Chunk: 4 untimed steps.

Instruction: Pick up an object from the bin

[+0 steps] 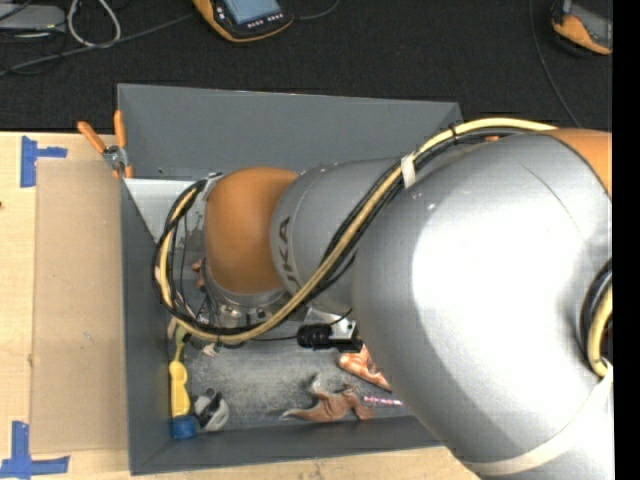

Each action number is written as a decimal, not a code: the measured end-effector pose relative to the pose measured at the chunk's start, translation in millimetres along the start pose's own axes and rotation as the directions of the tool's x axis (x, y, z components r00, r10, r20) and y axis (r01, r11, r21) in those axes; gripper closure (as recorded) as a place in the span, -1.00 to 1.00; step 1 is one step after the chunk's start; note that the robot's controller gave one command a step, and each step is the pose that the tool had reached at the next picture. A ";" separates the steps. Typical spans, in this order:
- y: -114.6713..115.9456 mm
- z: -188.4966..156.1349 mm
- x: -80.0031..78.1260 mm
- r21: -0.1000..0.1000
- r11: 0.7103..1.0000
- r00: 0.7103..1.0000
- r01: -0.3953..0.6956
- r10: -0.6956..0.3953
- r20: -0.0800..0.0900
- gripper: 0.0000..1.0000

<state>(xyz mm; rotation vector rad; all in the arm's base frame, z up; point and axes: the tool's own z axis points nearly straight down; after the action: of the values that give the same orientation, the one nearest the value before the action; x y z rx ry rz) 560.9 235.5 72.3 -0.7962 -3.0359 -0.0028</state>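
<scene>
Camera view: the grey arm (480,298) looms over the bin (280,133), its gripper (232,318) low near the left wall; whether it is released or clenched cannot be told. Nearest, a yellow, blue-tipped tool (178,390) lies towards the front-left corner. It looks like light, stiff, slick plastic, best pinched across its slim shaft.

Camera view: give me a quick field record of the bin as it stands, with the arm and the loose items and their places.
bin: grey metal
arm: reaches in from the right, wrist with orange cover over the left-middle
near-left corner: yellow tool with a blue end, small grey-and-black piece beside it
near wall, middle: brown animal-like figure
just behind it: pinkish-orange piece, partly under the arm
</scene>
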 end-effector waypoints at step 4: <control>-1.3 -88.0 -0.7 0.001 1.000 1.000 0.001 -0.001 -0.002 1.00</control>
<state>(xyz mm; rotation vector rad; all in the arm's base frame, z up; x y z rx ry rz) 561.1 233.8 160.3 -0.7938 -3.0341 -0.0023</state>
